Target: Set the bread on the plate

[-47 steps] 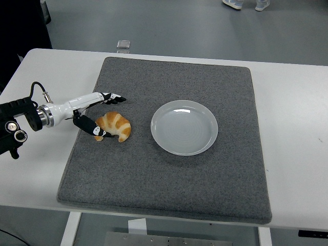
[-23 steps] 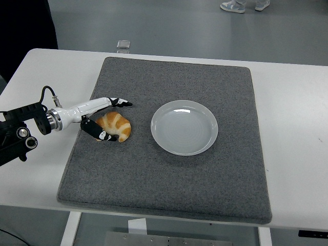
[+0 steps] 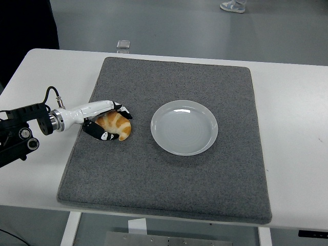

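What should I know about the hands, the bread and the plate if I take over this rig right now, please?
Left hand: its fingers are closing around the croissant-shaped bread, thumb below it and the others above; whether the grip is firm cannot be told.
Right hand: out of view.
Bread: on the grey mat, left of the plate, not lifted.
Plate: white, empty, near the mat's middle.
Done: the hand has reached the bread.
Left: secure the grasp, lift, carry it right, set it on the plate and release.
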Tool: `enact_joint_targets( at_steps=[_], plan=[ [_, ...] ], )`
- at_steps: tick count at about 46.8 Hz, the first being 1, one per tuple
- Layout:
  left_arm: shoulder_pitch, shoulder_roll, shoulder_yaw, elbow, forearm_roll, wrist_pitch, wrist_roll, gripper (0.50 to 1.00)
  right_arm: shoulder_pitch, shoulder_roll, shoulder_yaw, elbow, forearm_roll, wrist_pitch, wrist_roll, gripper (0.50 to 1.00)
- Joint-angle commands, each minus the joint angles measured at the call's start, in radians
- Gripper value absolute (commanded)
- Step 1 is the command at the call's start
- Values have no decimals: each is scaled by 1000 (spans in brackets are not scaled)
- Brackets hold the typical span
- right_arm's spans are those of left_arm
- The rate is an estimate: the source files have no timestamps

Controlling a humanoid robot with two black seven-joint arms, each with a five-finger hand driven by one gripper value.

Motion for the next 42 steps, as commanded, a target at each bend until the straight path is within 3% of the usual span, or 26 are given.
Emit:
enact_joint_targets(
  at_steps=[1,9,11,16,31,42],
  plan=[
    [1,4,0,-3,1,0,-15,782,0,0,0,0,0,0,0,954],
    [-7,10,-2,-3,5,0,-42,729,0,0,0,0,0,0,0,952],
    [-10,14,-2,-5,5,0,-57,686,0,0,0,0,0,0,0,952],
    [-20,21,0,-3,5,0,-70,500,0,0,0,0,0,0,0,952],
    [-49,44,-17,-12,54,5,-68,500,0,0,0,0,0,0,0,952],
    [-109,99,-38,-63,44,12,-68,500,0,0,0,0,0,0,0,952]
  ],
)
